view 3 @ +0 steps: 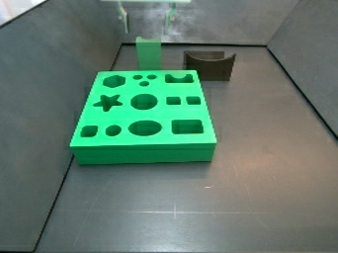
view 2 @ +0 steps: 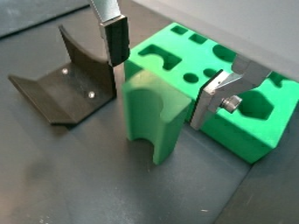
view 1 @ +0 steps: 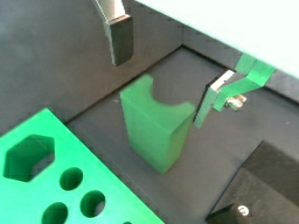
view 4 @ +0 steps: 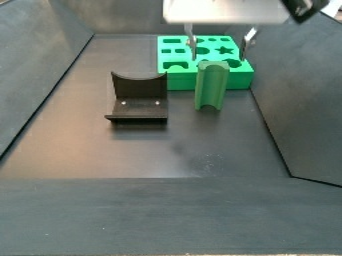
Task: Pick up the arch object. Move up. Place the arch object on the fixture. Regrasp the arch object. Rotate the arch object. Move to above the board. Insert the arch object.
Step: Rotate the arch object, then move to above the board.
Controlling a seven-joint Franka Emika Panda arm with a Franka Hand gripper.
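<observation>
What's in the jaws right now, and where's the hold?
Nothing. The gripper hangs open above the arch object, which stands upright on the floor beside the board, untouched by either finger.

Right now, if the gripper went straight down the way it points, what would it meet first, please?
Most likely the arch object: the open gripper hangs just above it, one finger on either side of its top. Depth is uncertain; the fingers could straddle it and reach the floor.

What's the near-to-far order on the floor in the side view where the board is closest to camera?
Board → arch object, standing upright just behind the board, with the fixture beside it. Gripper hangs open above the arch object.
</observation>
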